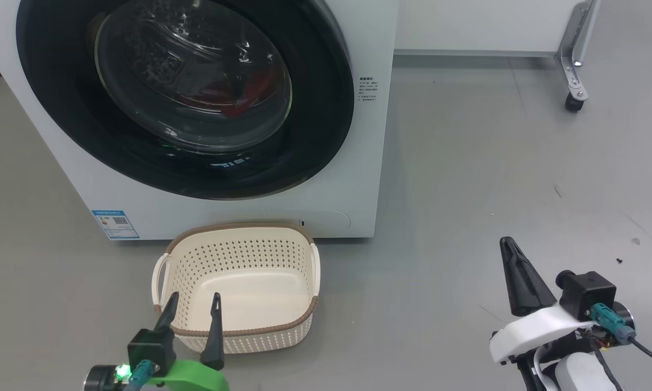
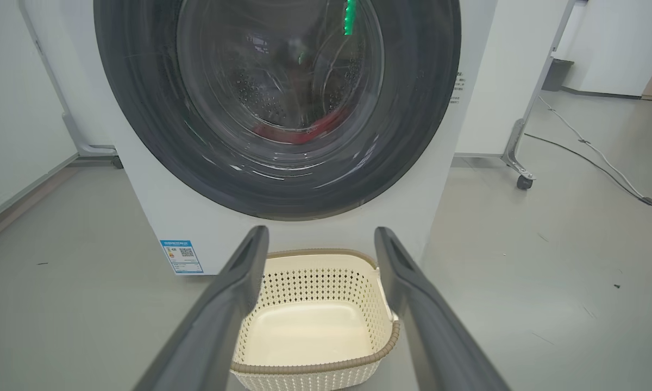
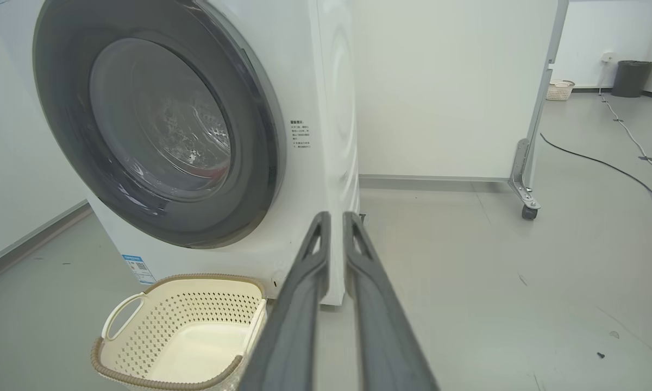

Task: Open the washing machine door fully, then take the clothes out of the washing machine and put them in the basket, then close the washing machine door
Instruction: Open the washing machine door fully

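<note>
Fingers [image 1: 214,331] of the left gripper [image 1: 194,297] stand wide apart at lower left, holding nothing, their tips in front of the basket's near rim. Just beyond them sits the basket [image 1: 239,225], a cream rounded rectangle with perforated walls, a brown woven-look rim and two side handles; its smooth bottom lies bare. It stands on the grey floor [image 1: 467,190], just in front of the washing machine [image 1: 369,163], a big white box with a blue label sticker [image 1: 116,224] at its lower left corner. The washing machine door [image 1: 326,108] is closed flat against the front, its wide glossy black rim ringing a bulging clear glass bowl. Behind the glass, the clothes [image 1: 255,89] show as a red patch low in the drum. At lower right, well clear of the machine, the right gripper [image 1: 509,247] has its fingers drawn nearly together, gripping nothing
</note>
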You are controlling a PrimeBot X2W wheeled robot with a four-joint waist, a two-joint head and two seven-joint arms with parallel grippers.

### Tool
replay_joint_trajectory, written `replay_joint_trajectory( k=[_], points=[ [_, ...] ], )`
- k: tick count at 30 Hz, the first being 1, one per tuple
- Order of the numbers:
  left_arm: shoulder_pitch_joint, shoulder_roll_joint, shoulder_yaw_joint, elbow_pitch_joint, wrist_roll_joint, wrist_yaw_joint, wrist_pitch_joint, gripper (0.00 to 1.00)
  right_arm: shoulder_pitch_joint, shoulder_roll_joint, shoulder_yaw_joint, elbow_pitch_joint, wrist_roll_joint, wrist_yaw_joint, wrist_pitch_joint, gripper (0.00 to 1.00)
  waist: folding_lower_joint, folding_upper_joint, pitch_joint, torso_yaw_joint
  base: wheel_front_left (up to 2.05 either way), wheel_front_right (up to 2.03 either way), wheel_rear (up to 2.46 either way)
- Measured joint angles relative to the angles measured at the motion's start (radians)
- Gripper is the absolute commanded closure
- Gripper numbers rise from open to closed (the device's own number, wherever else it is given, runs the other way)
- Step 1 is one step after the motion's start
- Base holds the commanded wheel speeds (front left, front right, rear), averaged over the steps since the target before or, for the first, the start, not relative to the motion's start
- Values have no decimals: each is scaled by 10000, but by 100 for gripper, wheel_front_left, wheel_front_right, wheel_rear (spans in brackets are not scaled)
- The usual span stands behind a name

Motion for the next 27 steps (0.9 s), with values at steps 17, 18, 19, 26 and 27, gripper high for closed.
replay_joint_trajectory(
  k=[17, 18, 19, 26, 27],
  points=[
    [-523, -12, -617, -174, -42, 0, 0, 0, -1254, 686, -1848, -397, 3808, 790, 242, 100, 0, 0, 1025, 677, 0, 0, 0],
    [-586, -12, -681, -196, -42, 0, 0, 0, -1438, 692, -2017, -397, 4015, 788, 297, 100, 0, 0, 1106, 737, 0, 0, 0],
    [-636, -13, -738, -236, -42, 0, -2, 0, -1636, 723, -2255, -407, 4295, 782, 299, 100, 0, 0, 1189, 804, 0, 0, 0],
    [-1056, -19, -1043, -523, -234, 0, -2, 0, -3110, 736, -3419, -497, 6123, 694, 725, 100, 0, 0, 1772, 1322, 0, 0, 0],
    [-1085, -23, -1070, -571, -249, 0, -2, 0, -3355, 732, -3536, -499, 6443, 694, 851, 100, 0, 0, 1863, 1398, 0, 0, 0]
  ],
)
